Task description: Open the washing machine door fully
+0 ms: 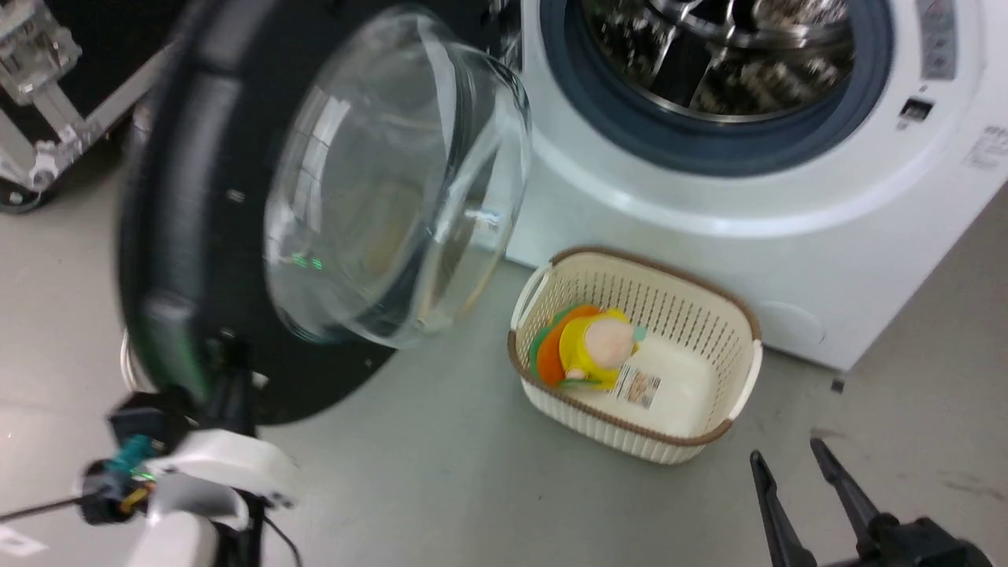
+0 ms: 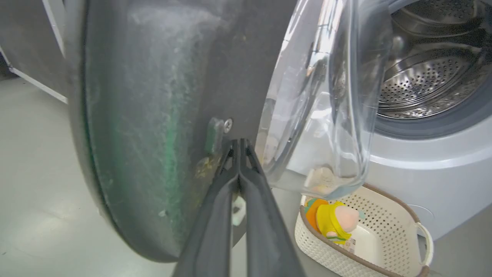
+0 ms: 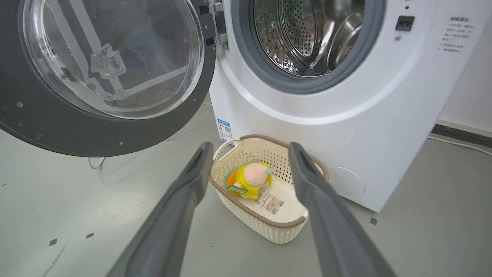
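Observation:
The washing machine door [image 1: 181, 197] stands swung out to the left of the white washing machine [image 1: 709, 213], its clear glass bowl [image 1: 394, 181] bulging toward the drum [image 1: 732, 55]. My left gripper [image 1: 227, 358] is shut, with its fingertips [image 2: 239, 145] pressed together against the door's dark inner face [image 2: 146, 115], beside a small screw near the lower rim. Nothing is held between them. My right gripper [image 1: 787, 461] hangs open low on the right, apart from the door [image 3: 77, 134]. Its fingers [image 3: 196, 169] frame the basket, and the metal hinge [image 3: 219, 23] joins door and machine.
A cream perforated basket [image 1: 614, 433] with a yellow and orange soft toy [image 1: 591, 346] sits on the grey floor just in front of the machine. A black case with metal edging [image 1: 79, 87] stands behind the door at upper left. A white cable [image 3: 94, 165] lies under the door.

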You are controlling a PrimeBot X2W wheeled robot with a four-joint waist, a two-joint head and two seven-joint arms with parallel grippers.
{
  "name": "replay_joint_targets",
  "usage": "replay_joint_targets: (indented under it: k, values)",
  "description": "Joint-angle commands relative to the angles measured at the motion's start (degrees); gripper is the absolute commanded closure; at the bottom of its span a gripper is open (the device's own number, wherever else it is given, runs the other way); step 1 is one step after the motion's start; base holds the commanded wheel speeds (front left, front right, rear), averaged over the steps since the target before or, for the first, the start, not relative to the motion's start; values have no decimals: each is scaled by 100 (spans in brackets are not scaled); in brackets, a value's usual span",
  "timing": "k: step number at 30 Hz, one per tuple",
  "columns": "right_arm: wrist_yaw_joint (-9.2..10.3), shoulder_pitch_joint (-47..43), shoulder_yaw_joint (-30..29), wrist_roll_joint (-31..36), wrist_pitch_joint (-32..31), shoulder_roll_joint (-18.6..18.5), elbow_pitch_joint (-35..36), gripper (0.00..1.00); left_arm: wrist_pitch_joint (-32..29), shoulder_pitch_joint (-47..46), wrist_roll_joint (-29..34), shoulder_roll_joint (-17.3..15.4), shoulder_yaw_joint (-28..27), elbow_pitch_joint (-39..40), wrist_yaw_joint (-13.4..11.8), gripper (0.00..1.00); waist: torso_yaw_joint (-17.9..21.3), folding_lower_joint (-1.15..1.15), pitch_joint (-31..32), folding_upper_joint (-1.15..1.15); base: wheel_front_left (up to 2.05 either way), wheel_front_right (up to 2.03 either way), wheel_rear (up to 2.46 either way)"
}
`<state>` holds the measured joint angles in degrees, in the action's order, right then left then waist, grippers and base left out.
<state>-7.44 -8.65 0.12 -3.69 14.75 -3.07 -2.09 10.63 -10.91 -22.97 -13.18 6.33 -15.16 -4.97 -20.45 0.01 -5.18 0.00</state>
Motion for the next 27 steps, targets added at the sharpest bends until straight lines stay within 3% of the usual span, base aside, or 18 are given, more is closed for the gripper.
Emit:
replay_joint_targets:
  k: [1,9,15,27]
  values:
    - [-5,148,3,76,25,19,35,0,55,-166,-58,-122,-143,-80,-38,100,-64,-1,-340,0,0,0,0]
    - [-5,452,-7,354,25,19,108,0,93,-860,-387,-656,-726,-698,55,100,65,-1,-1048,0,0,0,0]
    - [-5,646,-3,533,25,19,121,0,191,-1662,-530,-1240,-1046,-1649,278,100,218,-1,-1455,0,0,0,0]
    - [-5,758,3,506,25,19,63,0,390,-2374,-501,-1523,-1125,-2744,502,100,373,-1,-1490,0,0,0,0]
